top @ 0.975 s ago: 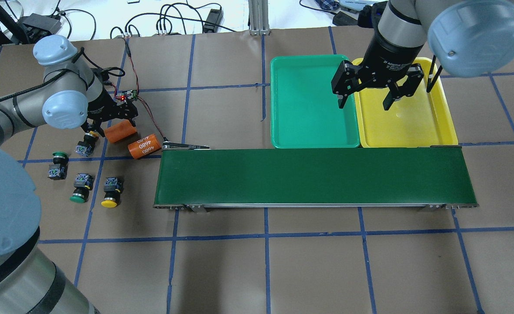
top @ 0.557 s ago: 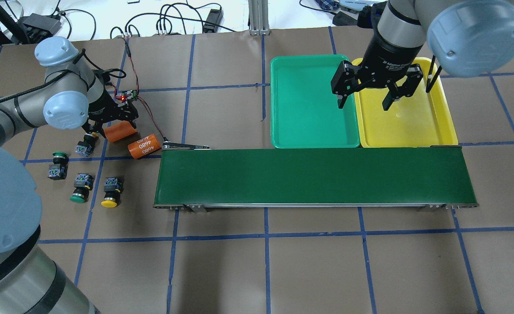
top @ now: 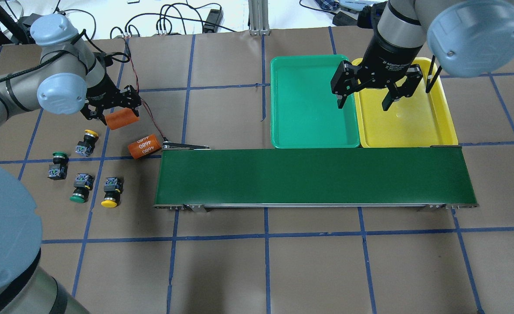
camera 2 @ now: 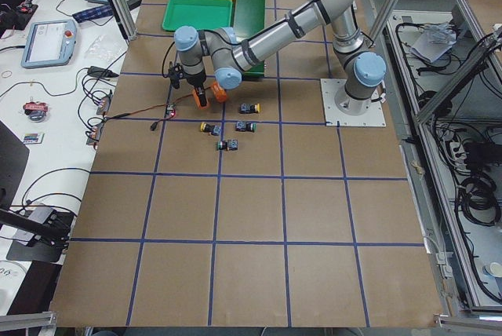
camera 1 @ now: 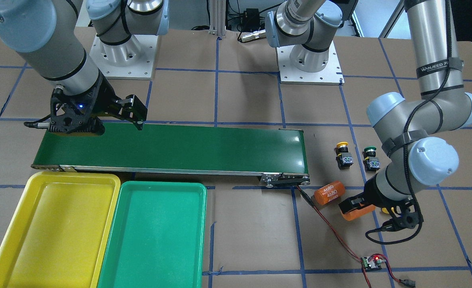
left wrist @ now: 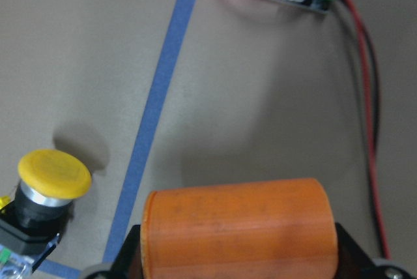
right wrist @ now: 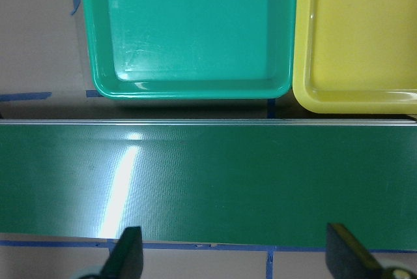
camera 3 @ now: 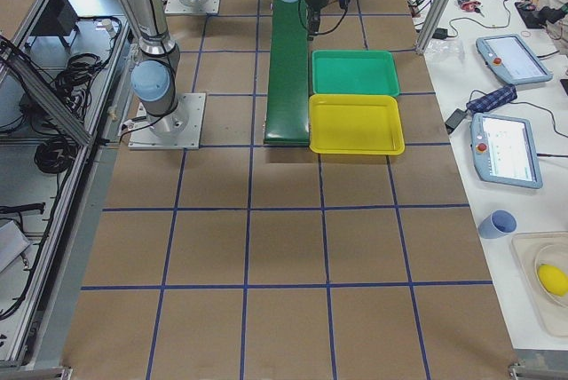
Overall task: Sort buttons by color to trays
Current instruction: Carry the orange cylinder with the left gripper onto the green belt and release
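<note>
From my console I see a tabletop (top: 309, 270) covered in brown board, ruled into large squares by blue tape lines (top: 265, 235). An aluminium post (top: 257, 17) stands at its far edge, with black cables (top: 174, 22) trailing over a white surface behind it. Along one long side runs a white bench (camera 3: 524, 207) carrying touch-screen pendants (camera 3: 504, 151) and a blue cup (camera 3: 497, 223). On the opposite side, a grey side panel (camera 2: 427, 116) holds loose cable bundles. The light I get is bright and even, with only soft shadows.
</note>
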You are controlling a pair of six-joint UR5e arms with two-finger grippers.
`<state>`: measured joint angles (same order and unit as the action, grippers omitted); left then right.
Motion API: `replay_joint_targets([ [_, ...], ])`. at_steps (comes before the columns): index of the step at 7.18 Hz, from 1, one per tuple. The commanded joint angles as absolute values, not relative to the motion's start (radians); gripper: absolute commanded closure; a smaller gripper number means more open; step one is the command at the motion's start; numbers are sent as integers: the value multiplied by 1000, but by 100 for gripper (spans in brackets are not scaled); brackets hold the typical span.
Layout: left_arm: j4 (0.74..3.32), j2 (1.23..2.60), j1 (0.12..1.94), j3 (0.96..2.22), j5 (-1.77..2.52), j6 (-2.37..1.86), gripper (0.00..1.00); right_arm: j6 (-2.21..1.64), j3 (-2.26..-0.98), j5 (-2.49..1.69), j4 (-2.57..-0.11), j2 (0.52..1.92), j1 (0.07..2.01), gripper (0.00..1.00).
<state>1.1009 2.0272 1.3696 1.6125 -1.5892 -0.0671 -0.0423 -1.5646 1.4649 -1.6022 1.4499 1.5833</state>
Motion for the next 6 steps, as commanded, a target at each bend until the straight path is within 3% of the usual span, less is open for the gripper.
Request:
replay_joint_targets([
  [1, 1155, 1923, 1518, 1649, -1589, -77, 100, -40, -1565, 1468, -1603, 1450, 1582, 0],
  [3, 1146, 1814, 1600, 1808, -1586, -75, 100, -44, -1565, 1454, -1600, 1450, 1583, 0],
  [6, 1143, 1711, 1605, 1949, -1578, -60, 100, -44, -1565, 1454, -1600, 1453, 1585, 0],
])
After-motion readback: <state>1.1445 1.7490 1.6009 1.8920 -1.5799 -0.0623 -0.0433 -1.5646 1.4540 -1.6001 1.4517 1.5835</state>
